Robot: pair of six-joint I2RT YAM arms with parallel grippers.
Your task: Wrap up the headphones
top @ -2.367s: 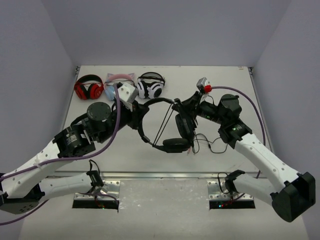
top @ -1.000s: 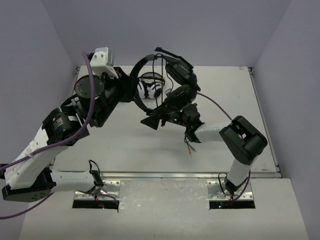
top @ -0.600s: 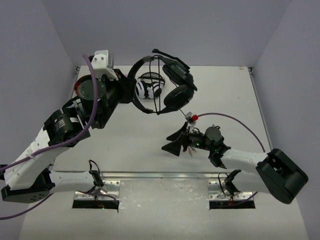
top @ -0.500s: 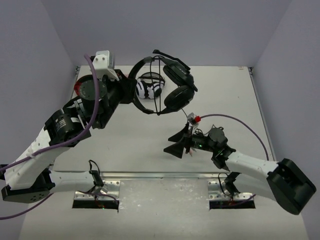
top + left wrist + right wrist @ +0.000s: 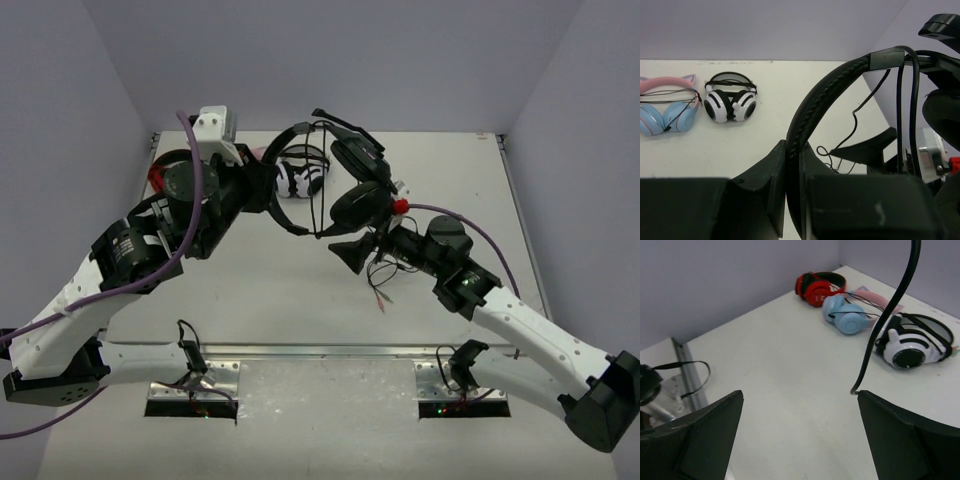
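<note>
Headphones [image 5: 358, 160]: one black set, three other sets [image 5: 731, 102] behind.

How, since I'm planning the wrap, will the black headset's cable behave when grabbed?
Probably floppy: the cable hangs slack from the held headphones and loops loosely over the table. Thin, so likely light and easy to drop.

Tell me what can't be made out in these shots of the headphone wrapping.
Red-and-black headphones: top view, mostly hidden behind the left arm.
Cat-ear headphones: left wrist view, cut off by the left edge.
Cable end: top view, too small to show its plugs in detail.
Left claw, its pads: left wrist view, covered by the headband of the headphones.
</note>
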